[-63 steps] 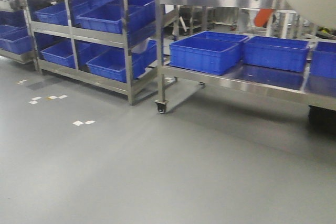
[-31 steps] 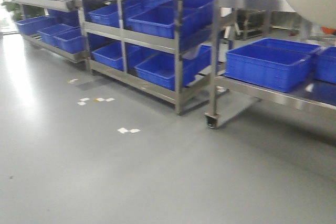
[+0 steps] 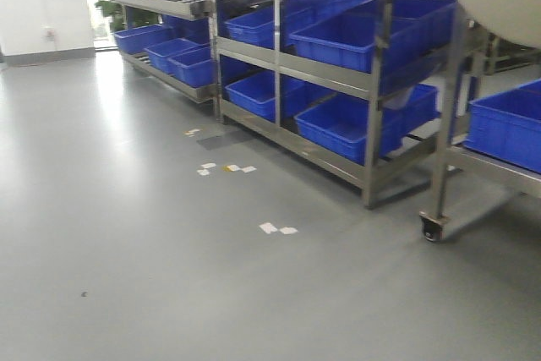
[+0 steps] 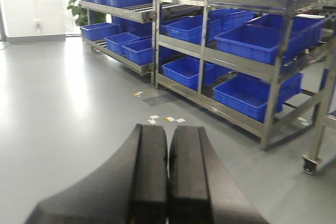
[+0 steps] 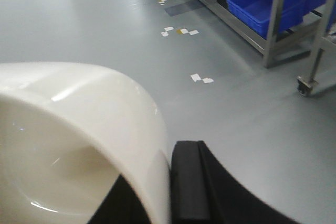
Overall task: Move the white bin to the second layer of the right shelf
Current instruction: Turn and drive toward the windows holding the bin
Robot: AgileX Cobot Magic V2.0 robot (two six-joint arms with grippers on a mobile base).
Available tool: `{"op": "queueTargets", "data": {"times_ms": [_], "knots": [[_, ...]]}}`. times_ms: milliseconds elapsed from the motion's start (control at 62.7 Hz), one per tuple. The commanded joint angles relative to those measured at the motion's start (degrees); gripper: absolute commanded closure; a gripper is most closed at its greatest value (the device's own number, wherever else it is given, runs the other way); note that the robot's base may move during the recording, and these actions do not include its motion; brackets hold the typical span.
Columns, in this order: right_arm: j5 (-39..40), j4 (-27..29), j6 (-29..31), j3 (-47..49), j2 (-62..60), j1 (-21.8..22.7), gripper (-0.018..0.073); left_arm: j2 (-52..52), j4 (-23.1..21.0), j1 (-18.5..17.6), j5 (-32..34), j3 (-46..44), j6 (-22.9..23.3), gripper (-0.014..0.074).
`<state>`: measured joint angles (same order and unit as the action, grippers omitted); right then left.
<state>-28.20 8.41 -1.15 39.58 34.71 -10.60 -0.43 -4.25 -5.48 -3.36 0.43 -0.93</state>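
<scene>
White bin is cut off by the frame in both views; the visible interior is empty. Right gripper clamps its wall, inner finger mostly hidden. Left gripper is pressed together, holding nothing. Blue crates on the steel rack look empty.

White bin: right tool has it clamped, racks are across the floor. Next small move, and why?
Probably drive the base toward the steel racks with the right tool clamped on the wall of the white bin. The bin hangs over open floor, no shelf level looks within placing reach, and the left tool is shut and empty.
</scene>
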Motion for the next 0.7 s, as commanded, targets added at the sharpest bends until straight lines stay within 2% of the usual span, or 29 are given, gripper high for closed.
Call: {"op": "queueTargets", "data": {"times_ms": [0, 686], "knots": [[5.6, 0.5, 0.2, 1.7, -0.1, 0.3, 0.0504, -0.2, -0.5, -0.3, 4.9, 2.1, 0.6, 0.0512], [5.6, 0.5, 0.2, 1.7, -0.1, 0.3, 0.0504, -0.2, -0.5, -0.3, 4.9, 2.1, 0.6, 0.0512]]}}
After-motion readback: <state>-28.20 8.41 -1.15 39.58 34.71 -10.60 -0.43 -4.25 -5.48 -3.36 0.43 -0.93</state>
